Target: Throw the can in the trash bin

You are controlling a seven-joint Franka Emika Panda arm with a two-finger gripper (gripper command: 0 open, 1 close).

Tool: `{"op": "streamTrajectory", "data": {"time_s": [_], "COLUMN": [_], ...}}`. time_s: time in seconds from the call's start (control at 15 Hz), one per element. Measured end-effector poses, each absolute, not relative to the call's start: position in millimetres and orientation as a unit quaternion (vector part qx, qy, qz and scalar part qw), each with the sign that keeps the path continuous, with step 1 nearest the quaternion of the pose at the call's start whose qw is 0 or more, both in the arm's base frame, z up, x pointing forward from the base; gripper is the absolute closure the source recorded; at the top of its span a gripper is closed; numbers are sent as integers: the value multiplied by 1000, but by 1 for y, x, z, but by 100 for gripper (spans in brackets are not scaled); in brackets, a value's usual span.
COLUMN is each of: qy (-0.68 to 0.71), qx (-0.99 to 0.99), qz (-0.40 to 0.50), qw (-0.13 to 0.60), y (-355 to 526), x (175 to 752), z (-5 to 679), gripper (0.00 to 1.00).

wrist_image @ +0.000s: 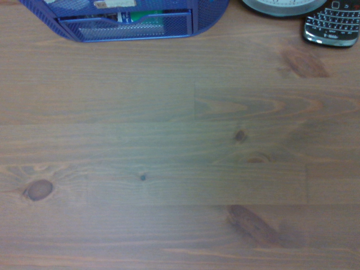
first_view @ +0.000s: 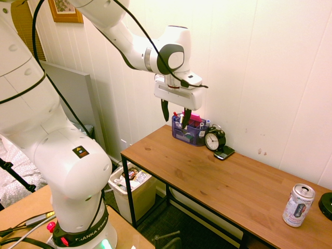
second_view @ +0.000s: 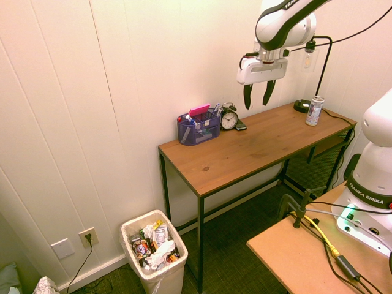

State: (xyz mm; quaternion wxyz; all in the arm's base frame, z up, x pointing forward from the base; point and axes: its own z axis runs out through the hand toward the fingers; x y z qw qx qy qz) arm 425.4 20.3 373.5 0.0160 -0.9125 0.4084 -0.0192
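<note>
The silver-white can (first_view: 298, 205) stands upright at the far end of the wooden table (first_view: 207, 181), also seen as the can (second_view: 315, 111) near the table's right end. My gripper (first_view: 176, 114) hangs open and empty high above the table's middle, gripper (second_view: 258, 95), well away from the can. The cream trash bin (first_view: 132, 191) full of wrappers sits on the floor beside the table's other end, trash bin (second_view: 153, 253). The wrist view shows mostly bare table wood (wrist_image: 180, 169).
A blue mesh desk organizer (second_view: 198, 127), an alarm clock (second_view: 229, 119) and a black phone (first_view: 224, 152) stand along the wall side of the table. A dark round object (first_view: 326, 205) lies beyond the can. A second wooden surface (second_view: 306, 257) bears the arm.
</note>
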Motion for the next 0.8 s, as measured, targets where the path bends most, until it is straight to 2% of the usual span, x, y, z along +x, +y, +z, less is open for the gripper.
{"op": "streamTrajectory", "data": {"time_s": [0.33, 0.6, 0.8], "qy": [438, 496, 540], "qx": [-898, -866, -840], "qz": [-36, -43, -16], "qw": [29, 43, 53], "y": [-19, -133, -228], "x": [436, 472, 495], "z": [383, 403, 396], "gripper": [0, 0, 0]}}
